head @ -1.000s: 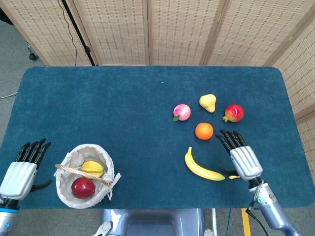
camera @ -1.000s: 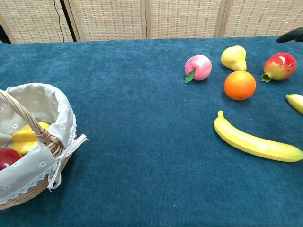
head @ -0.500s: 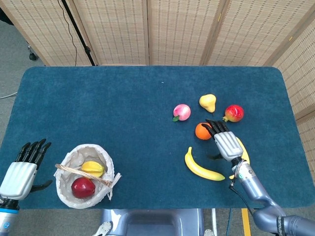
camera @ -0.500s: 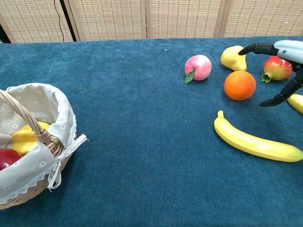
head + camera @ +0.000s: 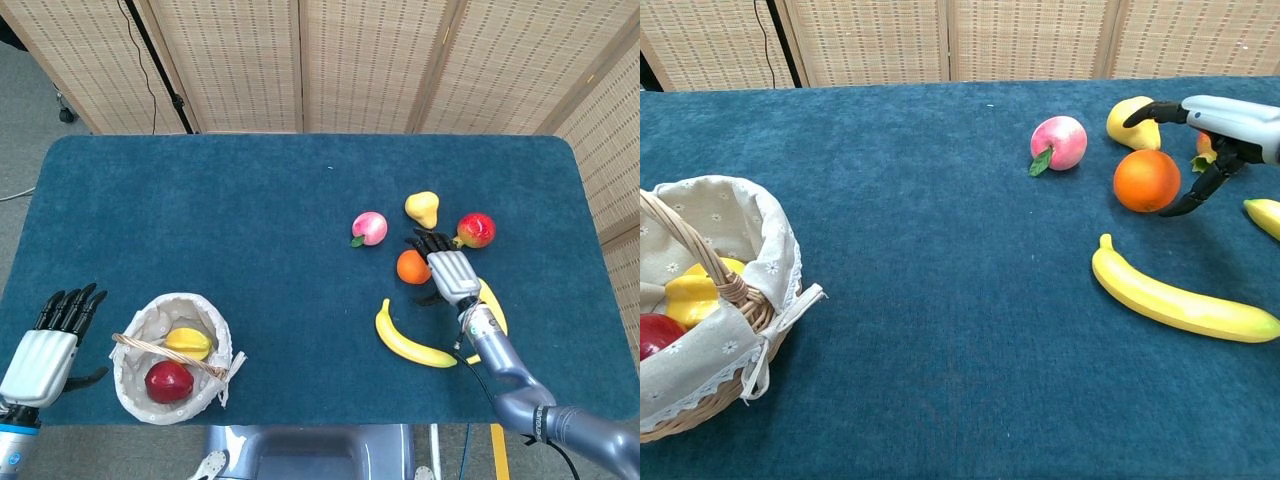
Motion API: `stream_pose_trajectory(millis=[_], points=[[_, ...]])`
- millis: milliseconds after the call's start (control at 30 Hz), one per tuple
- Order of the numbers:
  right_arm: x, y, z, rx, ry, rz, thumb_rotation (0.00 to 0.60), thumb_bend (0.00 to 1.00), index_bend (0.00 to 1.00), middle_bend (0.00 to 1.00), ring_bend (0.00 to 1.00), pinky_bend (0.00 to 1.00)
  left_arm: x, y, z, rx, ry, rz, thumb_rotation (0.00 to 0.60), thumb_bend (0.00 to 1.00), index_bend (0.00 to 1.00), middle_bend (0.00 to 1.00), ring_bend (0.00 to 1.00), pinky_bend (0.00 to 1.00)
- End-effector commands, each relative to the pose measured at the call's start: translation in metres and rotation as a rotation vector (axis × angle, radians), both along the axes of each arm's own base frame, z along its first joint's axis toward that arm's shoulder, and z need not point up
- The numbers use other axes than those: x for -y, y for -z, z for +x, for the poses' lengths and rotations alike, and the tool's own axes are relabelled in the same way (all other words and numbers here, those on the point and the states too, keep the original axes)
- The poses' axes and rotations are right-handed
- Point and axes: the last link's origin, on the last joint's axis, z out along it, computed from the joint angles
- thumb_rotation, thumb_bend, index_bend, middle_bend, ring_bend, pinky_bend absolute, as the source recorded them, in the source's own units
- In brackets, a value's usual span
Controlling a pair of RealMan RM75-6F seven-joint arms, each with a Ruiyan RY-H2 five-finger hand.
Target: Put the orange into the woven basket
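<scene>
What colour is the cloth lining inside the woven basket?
The cloth lining of the woven basket is pale beige with small white flowers, clearest in the chest view.

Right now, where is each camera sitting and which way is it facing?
Head view: high above the near edge, looking steeply down on the whole table; shows the left hand near the basket and the right hand over the orange.
Chest view: low at the near edge, looking across the table toward the screens; only the right hand shows.
Shared: basket, orange, banana, right hand.
</scene>
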Motion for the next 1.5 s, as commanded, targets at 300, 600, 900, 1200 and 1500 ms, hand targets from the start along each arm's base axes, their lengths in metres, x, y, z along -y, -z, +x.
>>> stream_pose_trajectory(millis=[300,600,900,1200,1500], points=[[0.017,0.014,-0.017,-0.072,-0.02,-0.007,0.6,0.0,0.16,0.05,0.02,0.0,0.001,-0.001,0.0,0.002,0.002,0.001,0.6,0.02,0.0,0.0,0.0,0.0],[0.021,0.015,-0.032,-0.128,-0.049,-0.022,0.6,0.0,0.22,0.1,0.06,0.06,0.002,-0.001,0.001,0.006,0.006,-0.001,0.6,0.02,0.0,0.0,0.0,0.0],[0.015,0.011,-0.047,-0.096,-0.068,-0.072,0.6,0.16,0.65,0.52,0.51,0.55,0.002,0.0,0.003,0.008,0.01,-0.009,0.6,0.02,0.0,0.0,0.0,0.0],[0.009,-0.005,-0.055,-0.059,-0.06,-0.123,0.6,0.25,0.73,0.61,0.62,0.66,0.002,0.001,0.003,0.012,0.011,-0.017,0.6,0.02,0.0,0.0,0.0,0.0],[-0.013,-0.03,-0.012,0.111,-0.123,-0.162,0.6,0.25,0.73,0.61,0.63,0.66,0.0,0.005,0.003,0.001,0.008,-0.031,0.6,0.02,0.0,0.0,0.0,0.0]])
